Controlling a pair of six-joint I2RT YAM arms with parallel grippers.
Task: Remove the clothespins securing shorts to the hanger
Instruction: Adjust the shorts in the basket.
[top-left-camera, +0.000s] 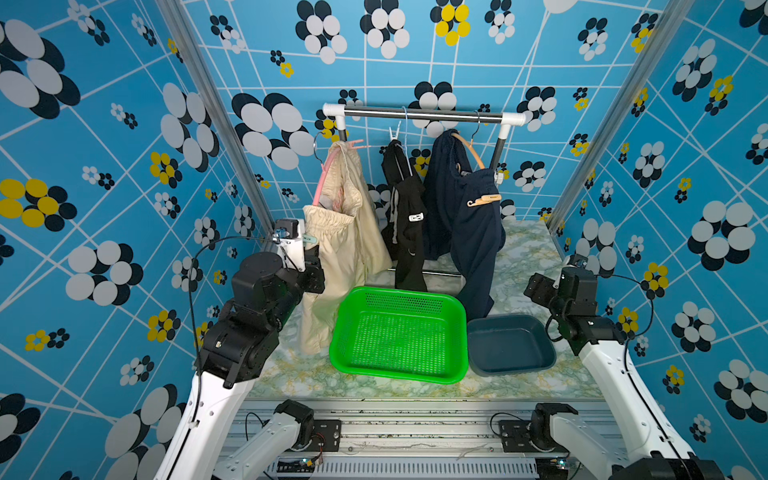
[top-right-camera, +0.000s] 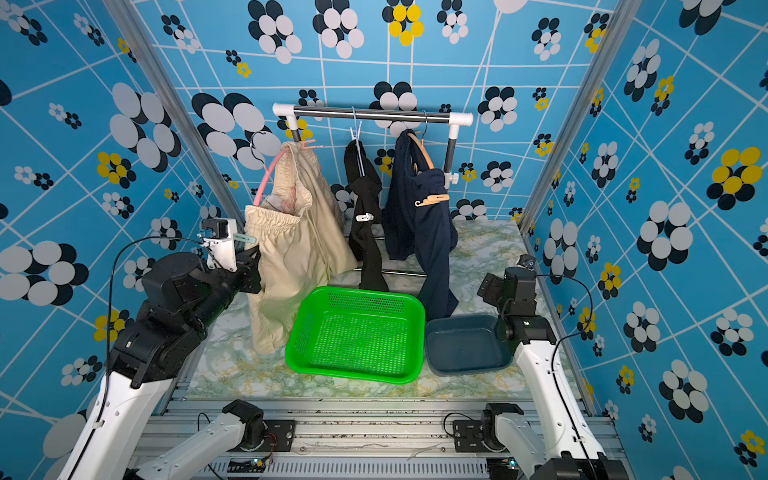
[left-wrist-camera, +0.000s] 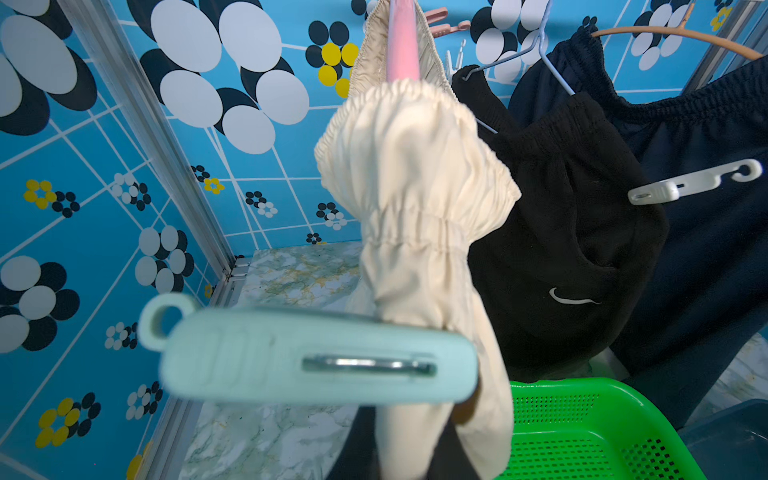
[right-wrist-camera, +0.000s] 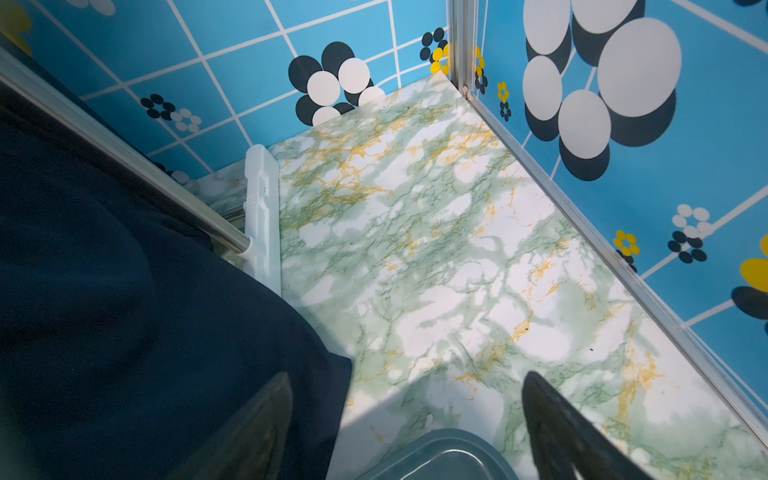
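Observation:
Three pairs of shorts hang on hangers: black and navy from the rack, beige (top-left-camera: 349, 249) with its hook off the bar, to the left. My left gripper (top-left-camera: 311, 246) is shut on the beige fabric just below a mint-green clothespin (left-wrist-camera: 316, 357) at the beige waistband's near end. The clip's tip meets the beige fabric (left-wrist-camera: 415, 174); whether it still bites there I cannot tell. A white clothespin (top-left-camera: 415, 217) grips the black shorts and a tan one (top-left-camera: 484, 200) the navy pair. Pink clothespins (top-left-camera: 356, 144) sit at the top of the beige pair. My right gripper (right-wrist-camera: 409, 415) is open and empty, low beside the navy hem (right-wrist-camera: 124, 291).
A green perforated basket (top-left-camera: 399, 291) stands in front of the clothes, with a dark blue tub (top-left-camera: 511, 320) to its right, under my right gripper. The rack's top bar (top-left-camera: 419, 113) and its foot rail (right-wrist-camera: 124, 153) lie behind.

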